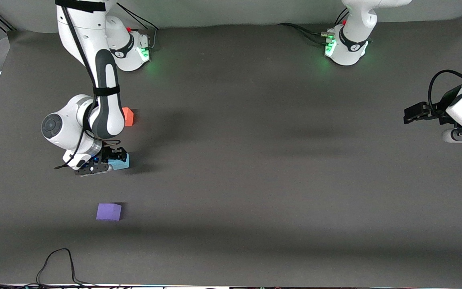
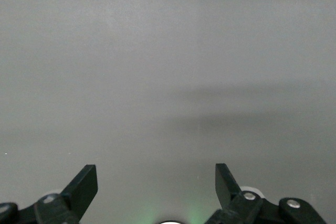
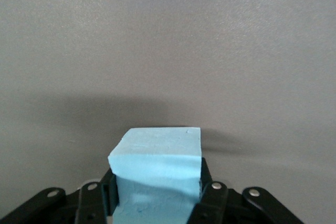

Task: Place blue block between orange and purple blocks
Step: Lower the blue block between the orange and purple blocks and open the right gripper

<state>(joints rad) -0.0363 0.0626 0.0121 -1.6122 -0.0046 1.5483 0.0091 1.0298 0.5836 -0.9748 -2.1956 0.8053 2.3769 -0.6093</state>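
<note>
My right gripper (image 1: 112,161) is shut on the sky-blue block (image 1: 121,162), low over the dark mat in the stretch between the orange and purple blocks. In the right wrist view the blue block (image 3: 157,156) fills the gap between the black fingers (image 3: 210,195), and whether it touches the mat I cannot tell. The orange block (image 1: 128,117) sits on the mat, partly hidden by the right arm's wrist. The purple block (image 1: 109,211) lies nearer to the front camera. My left gripper (image 1: 413,113) waits open and empty over the left arm's end of the table, its fingers (image 2: 84,186) wide apart.
The dark mat (image 1: 255,160) covers the table. A black cable (image 1: 60,263) loops on it near the front edge, close to the purple block. Both arm bases (image 1: 345,50) stand along the edge farthest from the front camera.
</note>
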